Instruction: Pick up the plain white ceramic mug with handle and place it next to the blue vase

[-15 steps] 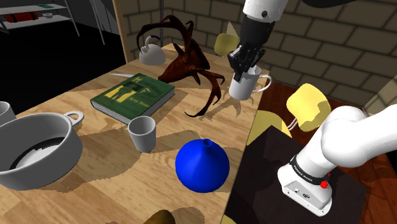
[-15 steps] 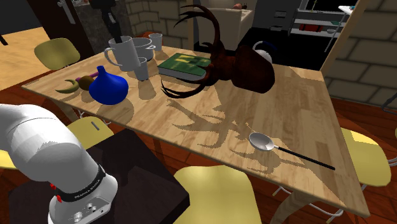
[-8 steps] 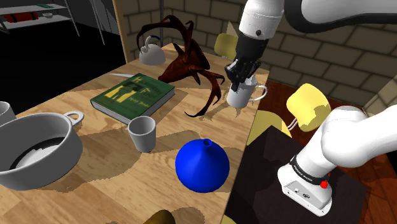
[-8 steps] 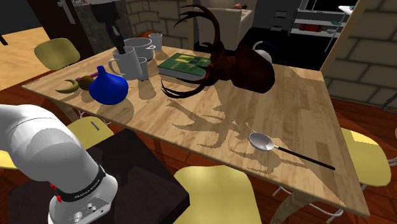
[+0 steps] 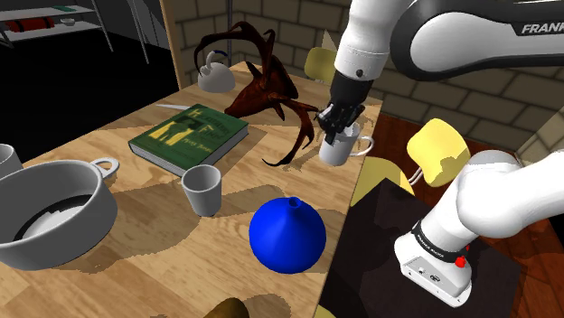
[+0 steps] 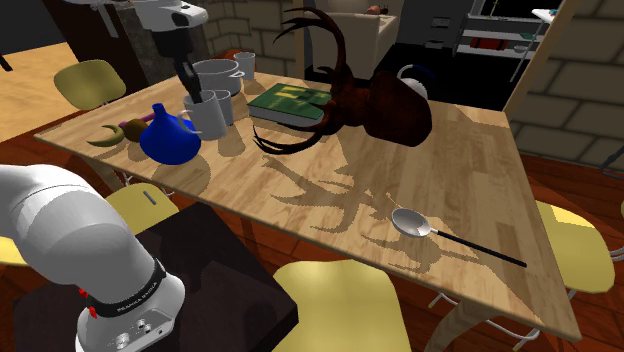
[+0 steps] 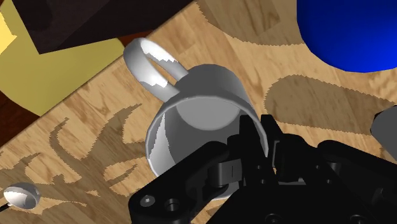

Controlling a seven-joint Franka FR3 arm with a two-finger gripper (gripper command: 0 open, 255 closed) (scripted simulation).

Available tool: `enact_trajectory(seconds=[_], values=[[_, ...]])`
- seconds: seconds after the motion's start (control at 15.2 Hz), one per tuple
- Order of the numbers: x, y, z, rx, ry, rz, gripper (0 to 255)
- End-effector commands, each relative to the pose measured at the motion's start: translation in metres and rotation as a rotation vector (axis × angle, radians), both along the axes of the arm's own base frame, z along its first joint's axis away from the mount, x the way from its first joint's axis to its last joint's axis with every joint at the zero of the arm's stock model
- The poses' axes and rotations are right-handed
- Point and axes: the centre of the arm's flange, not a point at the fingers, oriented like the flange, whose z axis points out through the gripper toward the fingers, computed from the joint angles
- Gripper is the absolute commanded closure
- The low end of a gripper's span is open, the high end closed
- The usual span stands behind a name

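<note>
Gripping white mug [image 5: 336,150] nr blue vase [image 5: 287,236]

The gripper [image 5: 339,125], clasping the mug [image 5: 336,149] by its rim, has come down and drifted a little left in the shoulder view. A second ago the mug hung right of centre, well above the table [image 5: 262,181]. Now it sits lower in the frame, close over the table's right edge, just beside the antler tips [image 5: 303,135]. In the second exterior view it has slid down and to the right from the upper left, ending just beside the vase [image 6: 168,138]. The arm [image 5: 434,36] has swung over, so more of it spans the shoulder view's upper right. Its white wrist has entered the second exterior view's top left.
</note>
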Motion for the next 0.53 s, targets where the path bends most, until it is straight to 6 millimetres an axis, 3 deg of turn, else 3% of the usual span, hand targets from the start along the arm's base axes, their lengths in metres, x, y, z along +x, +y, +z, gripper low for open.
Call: enact_trajectory(seconds=[0.0,0.46], values=[[0.001,0.0,-0.011,0.0,0.0,0.0,255],[0.001,0.0,-0.048,0.0,0.0,0.0,255]])
